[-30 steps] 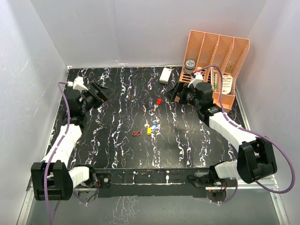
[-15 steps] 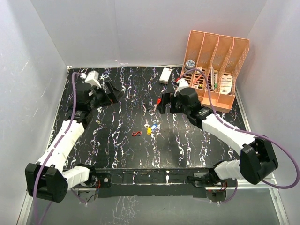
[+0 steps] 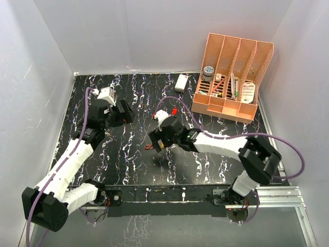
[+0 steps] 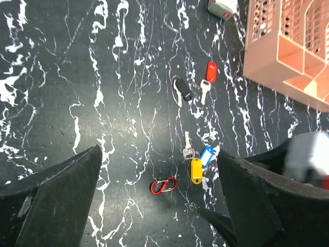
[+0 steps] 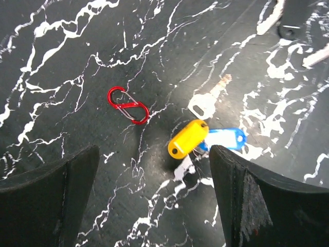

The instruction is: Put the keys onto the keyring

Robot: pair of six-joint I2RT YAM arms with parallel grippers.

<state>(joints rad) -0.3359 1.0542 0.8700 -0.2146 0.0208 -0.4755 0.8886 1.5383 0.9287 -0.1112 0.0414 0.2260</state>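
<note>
Left of centre, the left gripper is waiting, jaws apart and empty. The right gripper, nearer and likewise spread, is hovering above the keyring, which is lying diagonally, upper left in its wrist view, beside the keys. A second ago it was working up by the orange rack.

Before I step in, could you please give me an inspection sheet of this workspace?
Surface: black white-veined tabletop, no spills seen.
Job's things: red keyring lies apart from the clustered yellow key, blue key and silver key; red key and black key farther back; none threaded.
Clutter: white box, orange file organiser at back right.
Claws: left claw and right claw open, empty.
Cables: purple cable along each arm.
Surroundings: white walls.
</note>
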